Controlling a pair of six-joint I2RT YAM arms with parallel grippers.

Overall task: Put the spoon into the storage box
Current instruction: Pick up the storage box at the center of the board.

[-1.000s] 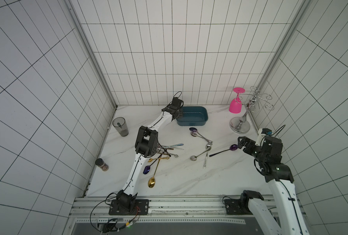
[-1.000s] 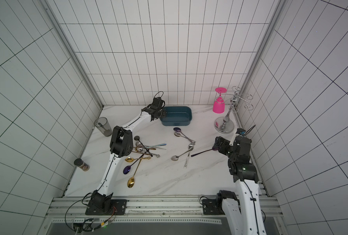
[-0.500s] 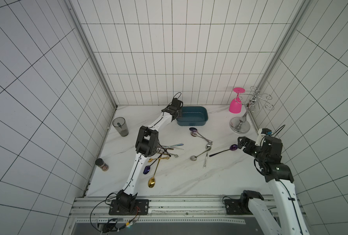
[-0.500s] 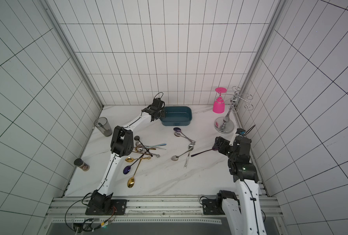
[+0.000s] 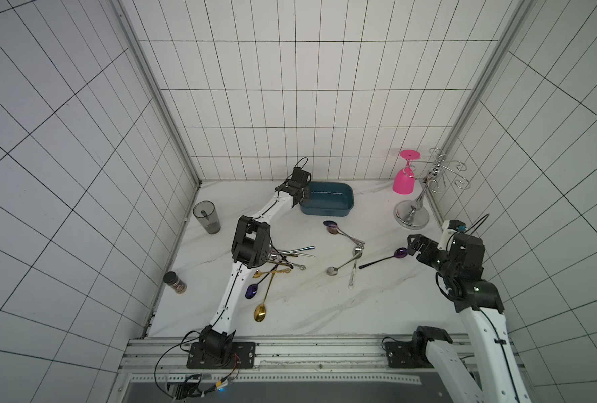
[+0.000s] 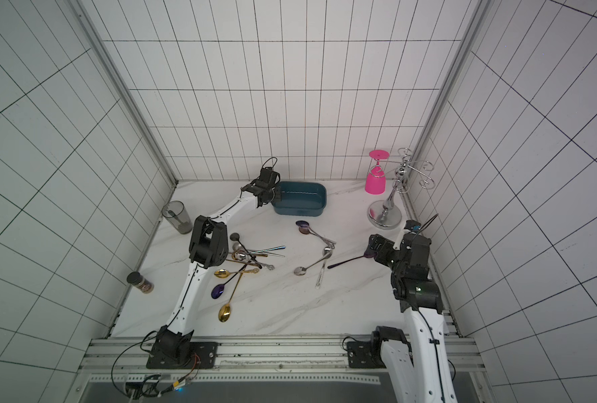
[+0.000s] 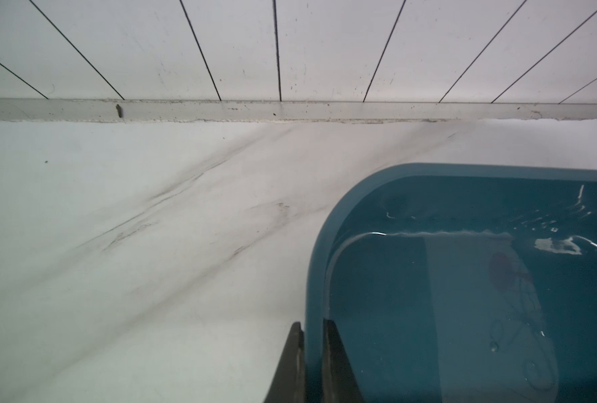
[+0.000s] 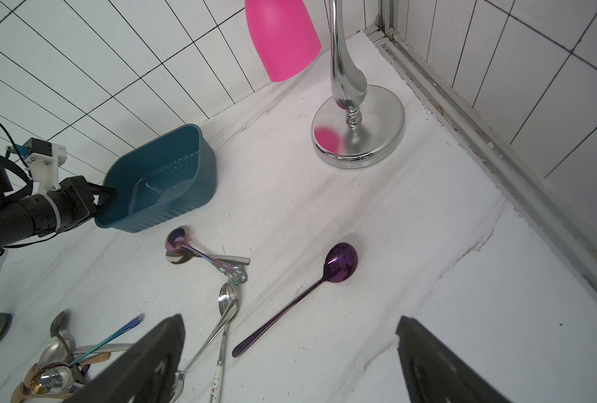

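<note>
The storage box (image 5: 325, 211) sits by the far edge of the table (image 5: 325, 307), its short end wall clamped in the left gripper (image 7: 311, 335). The right gripper (image 8: 289, 317) hangs with jaws wide apart over a purple spoon (image 8: 337, 267) lying flat near the right edge. The spoon looks stiff, slick and light; it is best pinched across mid-handle, where it may skid.

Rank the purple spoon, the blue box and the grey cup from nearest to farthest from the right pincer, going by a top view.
1. Purple spoon, just beside the right pincer.
2. Blue box, middle, by the back wall.
3. Grey cup, at the far left wall.
</note>
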